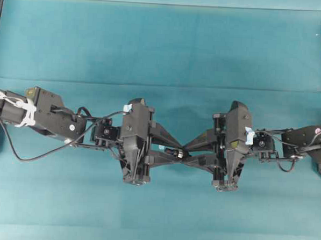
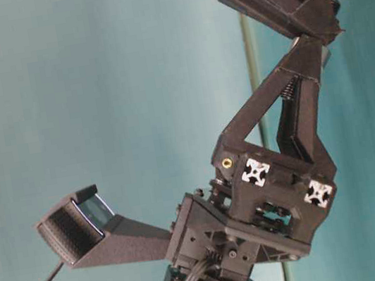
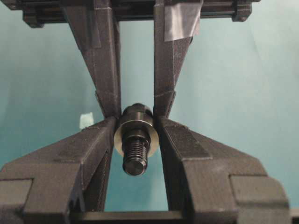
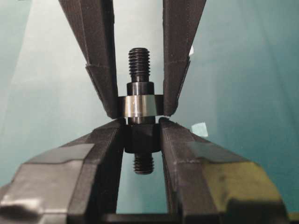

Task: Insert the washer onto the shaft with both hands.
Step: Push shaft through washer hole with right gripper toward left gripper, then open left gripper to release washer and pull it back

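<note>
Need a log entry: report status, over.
Left end effector shut on washer. Right end effector shut on shaft. Washer sits on shaft. Nothing in the way.

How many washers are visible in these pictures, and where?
1. The washer is on the shaft, held between the left fingers. The arms may hide others on the table.

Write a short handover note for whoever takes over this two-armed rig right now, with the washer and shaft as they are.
Left gripper: fingers shut on the washer, pinching its rim.
Right gripper: fingers shut on the thick body of the shaft.
Both parts sit between the two facing grippers.
Done: the washer is around the shaft, past the threaded end.
Left: probably check it is fully seated, then open the left fingers and back that arm away.
</note>
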{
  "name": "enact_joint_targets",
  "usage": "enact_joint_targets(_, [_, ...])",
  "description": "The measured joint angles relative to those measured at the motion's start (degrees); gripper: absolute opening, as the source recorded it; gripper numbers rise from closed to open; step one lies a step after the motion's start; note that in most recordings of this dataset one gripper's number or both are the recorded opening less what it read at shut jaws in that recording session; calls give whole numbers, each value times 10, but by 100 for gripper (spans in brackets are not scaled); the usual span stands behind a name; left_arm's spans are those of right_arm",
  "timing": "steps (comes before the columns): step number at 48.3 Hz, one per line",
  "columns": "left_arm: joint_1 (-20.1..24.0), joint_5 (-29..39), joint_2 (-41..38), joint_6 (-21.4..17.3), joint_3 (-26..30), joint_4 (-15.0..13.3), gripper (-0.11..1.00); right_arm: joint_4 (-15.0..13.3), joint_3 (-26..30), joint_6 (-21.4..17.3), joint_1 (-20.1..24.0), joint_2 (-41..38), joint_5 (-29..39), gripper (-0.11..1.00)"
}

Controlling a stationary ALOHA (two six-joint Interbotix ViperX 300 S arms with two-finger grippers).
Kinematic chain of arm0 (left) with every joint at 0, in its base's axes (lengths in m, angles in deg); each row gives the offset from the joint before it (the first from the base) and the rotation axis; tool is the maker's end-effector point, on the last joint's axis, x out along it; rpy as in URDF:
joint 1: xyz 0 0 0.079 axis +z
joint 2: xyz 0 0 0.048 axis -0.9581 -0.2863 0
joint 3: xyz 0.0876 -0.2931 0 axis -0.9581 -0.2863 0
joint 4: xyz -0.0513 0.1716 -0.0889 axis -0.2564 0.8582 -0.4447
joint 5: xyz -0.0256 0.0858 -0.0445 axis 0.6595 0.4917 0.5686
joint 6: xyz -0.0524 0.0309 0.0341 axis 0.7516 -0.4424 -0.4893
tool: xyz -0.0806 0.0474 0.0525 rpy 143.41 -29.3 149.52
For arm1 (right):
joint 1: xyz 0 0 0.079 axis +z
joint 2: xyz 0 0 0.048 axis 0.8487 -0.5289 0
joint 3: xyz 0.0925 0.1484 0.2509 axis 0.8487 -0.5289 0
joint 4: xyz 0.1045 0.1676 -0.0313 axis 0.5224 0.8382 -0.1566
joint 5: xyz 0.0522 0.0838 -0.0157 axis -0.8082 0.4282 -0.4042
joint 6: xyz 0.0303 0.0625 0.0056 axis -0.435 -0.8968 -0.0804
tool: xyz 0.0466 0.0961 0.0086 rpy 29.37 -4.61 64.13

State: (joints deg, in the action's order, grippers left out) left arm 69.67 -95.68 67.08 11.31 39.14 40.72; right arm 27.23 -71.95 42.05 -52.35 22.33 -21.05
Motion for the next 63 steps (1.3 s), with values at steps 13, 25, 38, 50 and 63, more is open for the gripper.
enact_joint_targets(13, [1,32,-1,3,8,-1,37,0,-1,0,0,-1,1,0])
enact_joint_targets(25, [0,39,-2,4,17,0,37,0,-1,-1,0,-1,6,0])
enact_joint_targets(38, [-1,47,-2,4,23,0,59,0,-1,-1,0,-1,7,0])
enact_joint_targets(50, [1,47,-2,4,24,-1,89,0,-1,-1,1,-1,8,0])
enact_joint_targets(63, [1,50,11,1,23,0,88,0,-1,-1,0,-1,8,0])
